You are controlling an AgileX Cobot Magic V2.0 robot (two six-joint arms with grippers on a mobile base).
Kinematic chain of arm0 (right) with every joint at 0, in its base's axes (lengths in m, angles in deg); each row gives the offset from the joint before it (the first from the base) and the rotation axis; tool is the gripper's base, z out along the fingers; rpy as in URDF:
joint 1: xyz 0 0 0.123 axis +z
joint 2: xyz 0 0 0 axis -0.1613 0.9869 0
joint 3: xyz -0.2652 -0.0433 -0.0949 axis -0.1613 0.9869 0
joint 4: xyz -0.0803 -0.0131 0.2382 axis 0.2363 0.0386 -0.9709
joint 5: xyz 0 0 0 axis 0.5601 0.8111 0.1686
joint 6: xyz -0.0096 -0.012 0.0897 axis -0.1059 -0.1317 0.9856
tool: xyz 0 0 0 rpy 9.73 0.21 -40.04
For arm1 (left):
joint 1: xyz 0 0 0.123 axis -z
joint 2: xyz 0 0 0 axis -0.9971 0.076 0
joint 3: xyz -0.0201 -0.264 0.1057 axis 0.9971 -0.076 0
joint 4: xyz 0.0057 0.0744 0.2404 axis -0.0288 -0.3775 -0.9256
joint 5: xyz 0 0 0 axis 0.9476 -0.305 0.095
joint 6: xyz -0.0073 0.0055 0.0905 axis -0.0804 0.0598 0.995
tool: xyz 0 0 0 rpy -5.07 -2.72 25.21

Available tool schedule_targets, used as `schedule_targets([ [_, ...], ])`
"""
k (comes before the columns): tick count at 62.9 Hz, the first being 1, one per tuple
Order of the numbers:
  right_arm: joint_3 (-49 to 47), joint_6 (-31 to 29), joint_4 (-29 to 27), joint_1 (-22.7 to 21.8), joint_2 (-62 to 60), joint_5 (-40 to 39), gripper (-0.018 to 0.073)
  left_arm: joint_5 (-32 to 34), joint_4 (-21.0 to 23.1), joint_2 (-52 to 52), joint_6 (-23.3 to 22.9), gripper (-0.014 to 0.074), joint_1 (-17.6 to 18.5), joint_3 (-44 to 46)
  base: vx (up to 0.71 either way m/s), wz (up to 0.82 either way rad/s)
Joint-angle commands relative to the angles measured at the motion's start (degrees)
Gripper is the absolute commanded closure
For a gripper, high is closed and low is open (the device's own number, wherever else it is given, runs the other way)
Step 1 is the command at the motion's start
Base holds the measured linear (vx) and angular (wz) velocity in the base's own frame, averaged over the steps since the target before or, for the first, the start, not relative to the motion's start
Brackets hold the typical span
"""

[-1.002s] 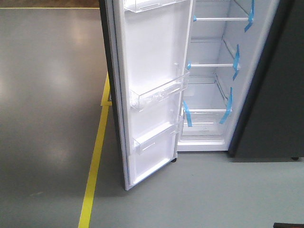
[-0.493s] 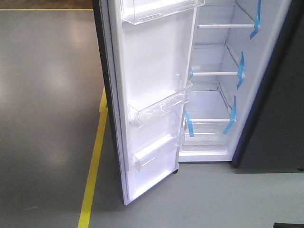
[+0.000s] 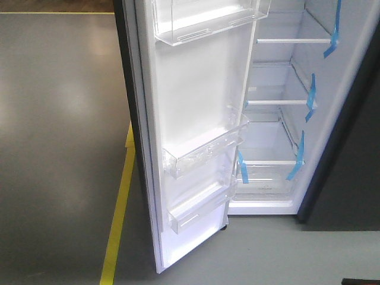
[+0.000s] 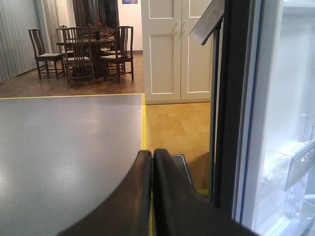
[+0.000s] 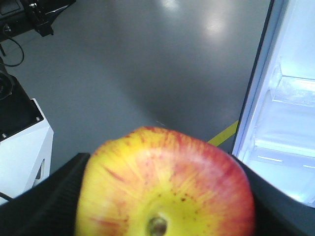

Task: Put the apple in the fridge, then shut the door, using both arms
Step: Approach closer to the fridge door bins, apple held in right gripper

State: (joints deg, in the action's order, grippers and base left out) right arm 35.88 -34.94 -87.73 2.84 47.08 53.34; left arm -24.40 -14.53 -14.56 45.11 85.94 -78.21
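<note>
Evidently little is done: the apple [image 5: 165, 172] sits clamped in the right gripper [image 5: 163, 209], outside the fridge [image 3: 274, 77] near its wide-open door [image 3: 196, 89], the left gripper [image 4: 152, 164] is pinched together on nothing, and both shelving and door-closing remain.
</note>
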Motion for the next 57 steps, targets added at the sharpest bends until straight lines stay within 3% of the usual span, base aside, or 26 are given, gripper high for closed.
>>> schedule_targets([
  [1,-1.6,-0.3,-3.0,0.0,0.6,-2.8,0.0169,4.3,0.0,-0.9,-0.6,0.0603,0.4,-1.2,0.14,0.02],
  [57,-1.6,-0.3,-3.0,0.0,0.6,-2.8,0.0169,4.3,0.0,-0.9,-0.6,0.0603,0.4,-1.2,0.10,0.02],
])
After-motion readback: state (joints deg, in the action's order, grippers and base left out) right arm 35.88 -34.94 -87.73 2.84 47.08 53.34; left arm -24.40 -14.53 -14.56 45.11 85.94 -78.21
